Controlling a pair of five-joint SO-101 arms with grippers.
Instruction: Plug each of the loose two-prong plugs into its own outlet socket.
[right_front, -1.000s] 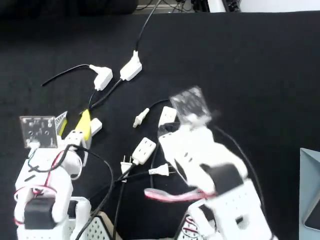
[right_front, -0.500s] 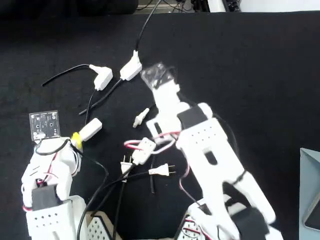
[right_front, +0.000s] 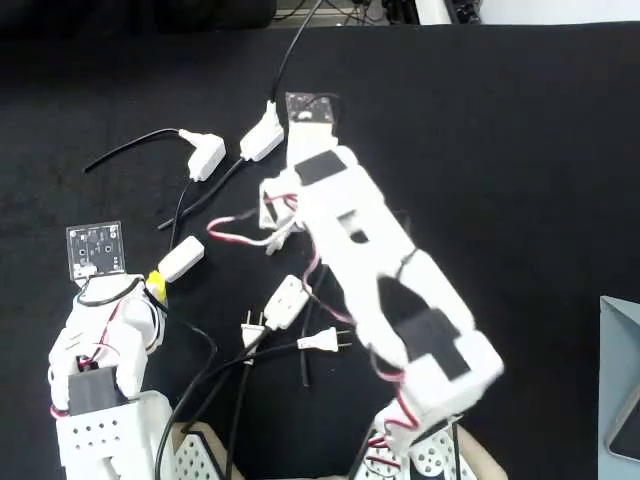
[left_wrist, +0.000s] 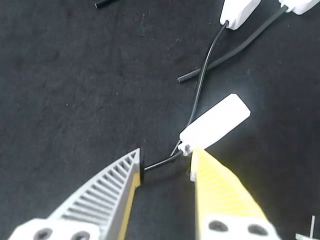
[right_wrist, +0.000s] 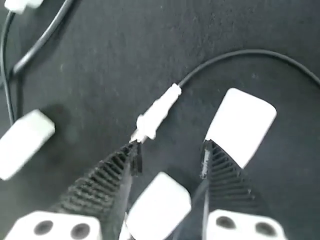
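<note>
Left hand (left_wrist: 165, 162): partly open, gripping nothing. The tip of my yellow finger (left_wrist: 212, 185) touches the end of a white socket block (left_wrist: 215, 127). A thin black cord (left_wrist: 200, 95) runs across the gap between my two fingers.

Right hand (right_wrist: 167, 155): partly open, nothing held. A small plug (right_wrist: 155, 114) lies tilted, its end just at one fingertip. A second socket (right_wrist: 242, 125) lies just past the other fingertip, and a strip of black cloth separates it from the plug. A third socket (right_wrist: 157, 202) sits lower, between the fingers.

From above, my right arm stretches over the middle of the surface (right_front: 520, 150) towards its far edge, crossing the cords. The first loose plug (right_front: 252, 326) and the second loose plug (right_front: 322, 342) lie near the front, between my two arms, close together but apart. A white adapter (right_front: 205, 155) lies farther back, well apart from my left hand. A grey object (right_front: 620, 380) sits at the right edge.
</note>
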